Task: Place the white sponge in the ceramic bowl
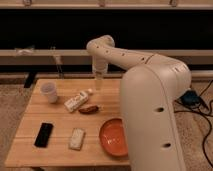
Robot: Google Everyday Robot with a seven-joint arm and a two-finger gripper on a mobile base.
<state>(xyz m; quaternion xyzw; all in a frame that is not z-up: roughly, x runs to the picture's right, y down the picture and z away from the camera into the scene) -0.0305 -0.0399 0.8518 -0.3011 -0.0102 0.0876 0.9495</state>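
White sponge (pixel 76 138) lies flat near the front edge of the wooden table (pixel 30 117), between black phone (pixel 43 134) and ceramic bowl (pixel 113 137), touching neither. Bare wood shows all around it. Bowl sits close to the front edge, its right side hidden by the arm (pixel 150 100). Gripper (pixel 99 84) hangs over the table's back part, beyond the white bottle (pixel 77 100), well apart from the sponge. Jaws released, nothing held. White cup (pixel 49 91) is near the back corner. Speckled floor; dark shelving behind.
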